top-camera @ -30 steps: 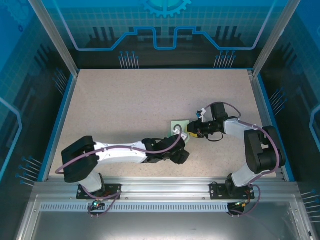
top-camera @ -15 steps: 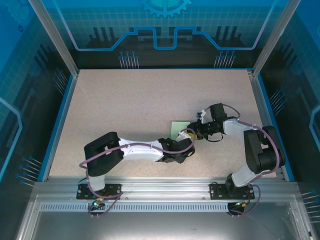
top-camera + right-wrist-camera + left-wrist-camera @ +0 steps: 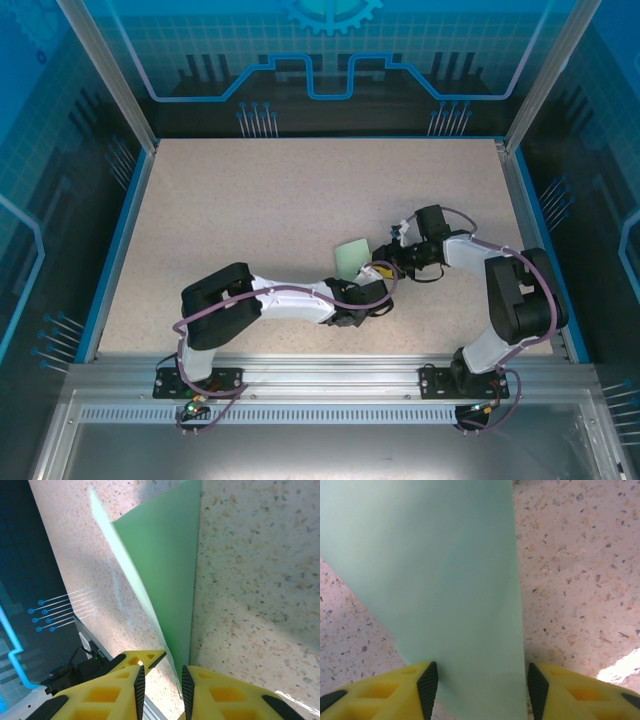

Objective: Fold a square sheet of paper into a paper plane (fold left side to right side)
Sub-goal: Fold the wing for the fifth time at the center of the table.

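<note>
The square sheet of paper (image 3: 351, 258) is pale mint green and lies at the table's middle right, partly raised off the surface. In the left wrist view the paper (image 3: 445, 580) spreads flat-faced beneath my left gripper (image 3: 482, 687). That gripper's jaws stand apart, one on each side of the paper's near end. In the right wrist view one flap of the paper (image 3: 165, 570) stands up. Its edge runs down between the pads of my right gripper (image 3: 163, 687), close to the right pad, with a narrow gap still showing. Both grippers, left (image 3: 372, 278) and right (image 3: 386, 263), meet at the sheet's right corner.
The speckled beige table (image 3: 250, 200) has a blue rim, with dark walls around it. A yellow fingertip of the left gripper (image 3: 147, 657) pokes in just left of the right gripper's pads. The two arms crowd together near the front right.
The left arm has swung further right, its elbow coming in towards the centre. Its jaws have narrowed around the paper. The sheet looks more tilted. The right arm has barely moved.
</note>
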Robot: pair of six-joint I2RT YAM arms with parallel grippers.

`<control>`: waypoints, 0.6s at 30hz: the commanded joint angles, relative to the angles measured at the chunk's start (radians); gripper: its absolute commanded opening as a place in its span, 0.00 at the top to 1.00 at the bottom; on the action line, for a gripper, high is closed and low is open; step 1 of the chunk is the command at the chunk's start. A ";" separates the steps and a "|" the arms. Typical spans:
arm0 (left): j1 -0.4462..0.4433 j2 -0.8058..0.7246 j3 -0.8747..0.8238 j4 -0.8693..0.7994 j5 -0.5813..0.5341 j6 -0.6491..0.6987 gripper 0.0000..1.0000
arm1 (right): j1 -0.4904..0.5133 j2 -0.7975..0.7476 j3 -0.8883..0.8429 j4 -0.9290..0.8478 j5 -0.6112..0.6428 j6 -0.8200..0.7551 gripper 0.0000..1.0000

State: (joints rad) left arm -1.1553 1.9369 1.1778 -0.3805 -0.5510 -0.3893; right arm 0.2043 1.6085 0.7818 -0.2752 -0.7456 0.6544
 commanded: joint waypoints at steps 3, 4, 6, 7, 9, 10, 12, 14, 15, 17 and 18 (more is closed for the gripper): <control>-0.005 0.023 0.025 -0.024 -0.019 0.006 0.53 | 0.015 0.021 0.034 -0.059 0.028 -0.022 0.70; -0.006 0.025 0.025 -0.021 -0.016 0.008 0.54 | 0.015 0.019 0.037 -0.061 0.031 -0.024 0.69; -0.006 0.030 0.024 -0.019 -0.013 0.009 0.55 | 0.015 0.018 0.041 -0.070 0.038 -0.028 0.68; -0.006 0.031 0.023 -0.018 -0.012 0.009 0.55 | 0.014 0.015 0.046 -0.074 0.041 -0.031 0.67; -0.006 0.027 0.016 -0.014 -0.012 0.007 0.55 | 0.010 0.013 0.054 -0.087 0.042 -0.042 0.62; -0.006 0.023 0.010 -0.009 -0.011 0.007 0.55 | 0.008 0.011 0.058 -0.095 0.043 -0.050 0.60; -0.003 0.013 0.000 0.003 -0.003 0.006 0.56 | -0.002 0.005 0.057 -0.102 0.043 -0.058 0.56; -0.001 0.003 -0.013 0.014 0.005 0.003 0.57 | -0.013 -0.002 0.051 -0.103 0.042 -0.062 0.53; 0.001 -0.001 -0.021 0.019 0.008 0.003 0.58 | -0.018 -0.006 0.048 -0.105 0.042 -0.067 0.52; 0.006 -0.015 -0.037 0.037 0.017 0.001 0.58 | -0.032 -0.017 0.037 -0.108 0.043 -0.074 0.46; 0.007 -0.020 -0.045 0.044 0.022 0.003 0.58 | -0.041 -0.022 0.031 -0.106 0.042 -0.075 0.45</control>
State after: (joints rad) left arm -1.1564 1.9396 1.1652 -0.3542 -0.5461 -0.3897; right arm 0.1898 1.6142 0.8173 -0.3500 -0.7059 0.5987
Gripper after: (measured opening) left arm 0.421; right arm 0.542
